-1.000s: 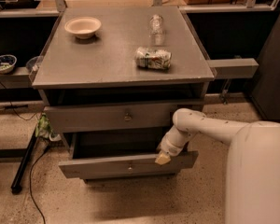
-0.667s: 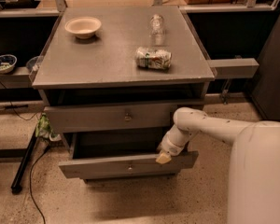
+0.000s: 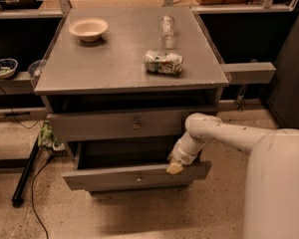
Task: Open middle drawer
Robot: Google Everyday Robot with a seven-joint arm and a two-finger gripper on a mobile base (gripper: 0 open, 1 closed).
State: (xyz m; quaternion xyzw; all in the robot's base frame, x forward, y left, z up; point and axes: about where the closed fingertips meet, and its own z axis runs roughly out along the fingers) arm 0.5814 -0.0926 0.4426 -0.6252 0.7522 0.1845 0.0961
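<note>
Jutting from the grey cabinet (image 3: 114,66), the middle drawer (image 3: 104,179) looks rigid and light, best taken by its centre knob (image 3: 138,177); the gripper (image 3: 175,167) rests at its front's right edge, whether clenched I cannot tell

No readable text anywhere (tool (image 3: 175,167) at middle drawer (image 3: 104,179) front)

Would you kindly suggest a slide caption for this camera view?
End effector at the front edge of the open middle drawer, right of its knob; bowl, bottle and can on the cabinet.
</note>
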